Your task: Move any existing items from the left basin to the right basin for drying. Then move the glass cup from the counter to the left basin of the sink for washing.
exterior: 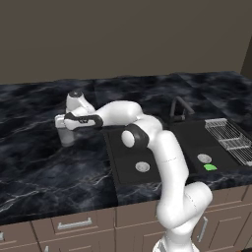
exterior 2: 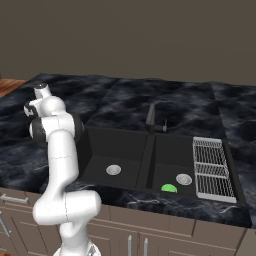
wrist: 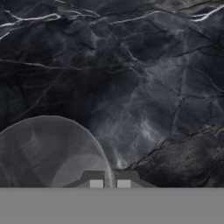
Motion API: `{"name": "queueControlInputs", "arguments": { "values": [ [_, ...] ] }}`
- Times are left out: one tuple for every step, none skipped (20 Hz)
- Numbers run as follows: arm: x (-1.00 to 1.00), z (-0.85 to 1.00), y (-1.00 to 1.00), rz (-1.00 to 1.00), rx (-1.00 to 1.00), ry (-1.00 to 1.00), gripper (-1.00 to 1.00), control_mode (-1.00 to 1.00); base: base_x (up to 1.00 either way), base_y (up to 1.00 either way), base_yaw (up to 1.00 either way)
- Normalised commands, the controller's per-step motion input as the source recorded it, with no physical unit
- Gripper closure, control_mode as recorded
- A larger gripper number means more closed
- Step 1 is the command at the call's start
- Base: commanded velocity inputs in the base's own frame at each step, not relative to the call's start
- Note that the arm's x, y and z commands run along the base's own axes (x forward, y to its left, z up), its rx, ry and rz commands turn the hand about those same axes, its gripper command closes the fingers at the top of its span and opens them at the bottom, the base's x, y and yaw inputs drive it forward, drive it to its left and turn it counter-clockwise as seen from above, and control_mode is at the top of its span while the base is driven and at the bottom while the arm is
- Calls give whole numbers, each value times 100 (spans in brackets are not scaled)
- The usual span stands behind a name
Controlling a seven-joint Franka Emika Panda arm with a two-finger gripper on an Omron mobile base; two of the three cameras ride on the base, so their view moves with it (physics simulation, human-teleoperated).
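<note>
The sink (exterior: 167, 147) lies right of your arm, with the green lump (exterior: 210, 167) already in the right basin (exterior: 206, 142). Your gripper (wrist: 110, 177) sits over the cup (exterior: 66, 135) standing upright on the counter (exterior: 39, 162) left of the left basin (exterior: 135, 152); the fingertips (wrist: 96, 179) look pinched on its near rim, so it must travel right.

Left basin (exterior 2: 107, 150) is wide open from above with just its drain showing, but the faucet (exterior 2: 151, 118) sticks up behind the divider and the green lump (exterior 2: 169, 188) sits right of it in the right basin (exterior 2: 172, 160).
</note>
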Motion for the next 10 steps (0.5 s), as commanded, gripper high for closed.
{"name": "queueControlInputs", "arguments": {
  "values": [
    [0, 0, 0, 0, 5, 0, 100, -100, 0, 0, 0],
    [-2, 0, 0, 0, 3, 0, 100, -100, 0, 0, 0],
    [-12, 0, 0, 0, 3, 0, 100, -100, 0, 0, 0],
    [-13, 0, 0, 0, 2, 0, 100, -100, 0, 0, 0],
    [-14, 5, -1, 0, 2, 0, 100, -100, 0, 0, 0],
    [-18, 6, 0, -2, 1, 0, 100, -100, 0, 0, 0],
    [-18, 12, -8, -2, 2, 0, 100, -100, 0, 0, 0],
    [-29, 20, -9, -4, 0, -1, 100, -100, 0, 0, 0],
    [-20, 16, -8, -4, 1, 0, 100, -100, 0, 0, 0],
    [-28, 27, -14, -4, 0, 0, 100, -100, 0, 0, 0]
  ]
}}
